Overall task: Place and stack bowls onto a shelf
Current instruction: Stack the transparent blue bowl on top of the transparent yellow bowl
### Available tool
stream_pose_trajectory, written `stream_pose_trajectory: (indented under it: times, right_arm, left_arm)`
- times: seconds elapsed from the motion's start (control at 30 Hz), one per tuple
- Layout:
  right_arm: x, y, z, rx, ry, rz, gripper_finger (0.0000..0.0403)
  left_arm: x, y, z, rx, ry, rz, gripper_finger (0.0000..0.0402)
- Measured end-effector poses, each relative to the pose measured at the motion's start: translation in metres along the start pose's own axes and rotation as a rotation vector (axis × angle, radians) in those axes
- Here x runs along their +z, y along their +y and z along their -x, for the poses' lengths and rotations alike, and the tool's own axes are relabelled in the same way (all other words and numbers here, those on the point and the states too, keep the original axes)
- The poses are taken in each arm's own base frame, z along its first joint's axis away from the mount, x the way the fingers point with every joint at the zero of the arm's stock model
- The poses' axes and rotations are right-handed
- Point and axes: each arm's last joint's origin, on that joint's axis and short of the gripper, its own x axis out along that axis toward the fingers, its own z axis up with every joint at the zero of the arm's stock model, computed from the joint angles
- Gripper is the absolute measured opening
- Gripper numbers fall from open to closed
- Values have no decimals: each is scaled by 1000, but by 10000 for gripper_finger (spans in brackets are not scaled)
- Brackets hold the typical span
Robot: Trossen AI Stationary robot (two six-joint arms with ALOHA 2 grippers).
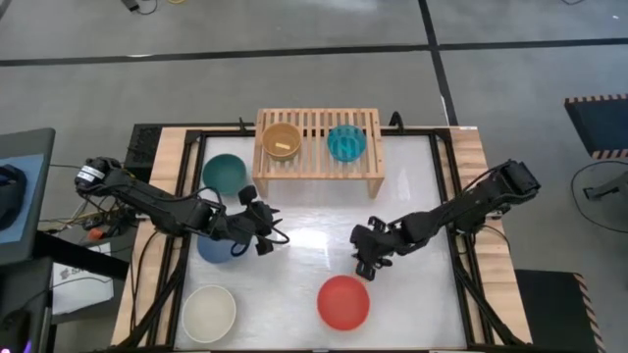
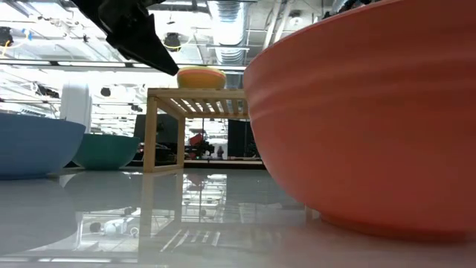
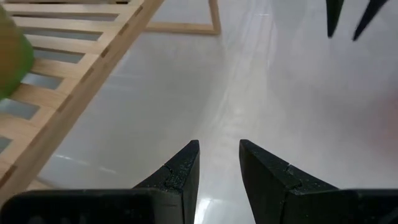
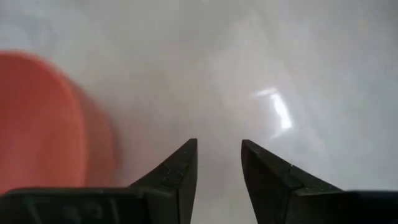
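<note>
Beside my right gripper (image 1: 365, 263): red bowl (image 1: 343, 302), outside parted empty jaws | left gripper (image 1: 263, 235): parted, empty, near shelf (image 1: 319, 169).

Red bowl (image 2: 372, 112) cut off.

Two bowls (image 1: 281, 140) on shelf (image 1: 319, 169); four before it.

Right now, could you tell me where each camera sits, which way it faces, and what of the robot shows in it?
High view: overhead, facing straight down; both arms, left gripper, right gripper, shelf.
Low view: at tabletop height, looking across to the shelf; the red bowl looms close, an arm's dark tip above.
Left wrist view: past its own fingers to the shelf.
Right wrist view: past its own fingers to the red bowl.
Shared: the red bowl.
</note>
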Motion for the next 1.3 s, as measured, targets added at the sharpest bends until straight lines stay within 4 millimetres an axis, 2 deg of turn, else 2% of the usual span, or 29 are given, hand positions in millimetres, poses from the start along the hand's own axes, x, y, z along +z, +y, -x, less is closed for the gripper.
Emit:
stream_pose_trajectory:
  times: [0.13, 0.3, 0.4, 0.53, 0.7, 0.83, 1.13, 1.2, 1.3]
  right_arm:
    - [25, -17, 31, -69, -145, 46, 148]
    - [68, -53, 86, -271, -361, 24, 148]
    - [90, -82, 117, -380, -480, -83, 148]
    - [110, -132, 140, -496, -522, -225, 148]
    - [123, -187, 137, -515, -448, -342, 148]
    - [128, -210, 123, -440, -387, -358, 148]
    - [132, -222, 96, -398, -315, -333, 140]
    - [132, -222, 93, -400, -303, -325, 121]
    - [134, -221, 92, -398, -311, -306, 70]
  left_arm:
    - [1, 1, 0, 31, -19, 7, 100]
    - [7, 0, 0, 43, -73, 11, 100]
    - [10, 0, 0, 53, -97, 11, 100]
    - [11, 3, -2, 67, -96, 22, 100]
    - [11, 7, -4, 83, -90, 34, 100]
    - [11, 8, -5, 88, -89, 34, 100]
    - [11, 10, -6, 94, -82, 30, 100]
    - [11, 10, -6, 97, -84, 31, 100]
    - [14, 13, -8, 115, -100, 31, 100]
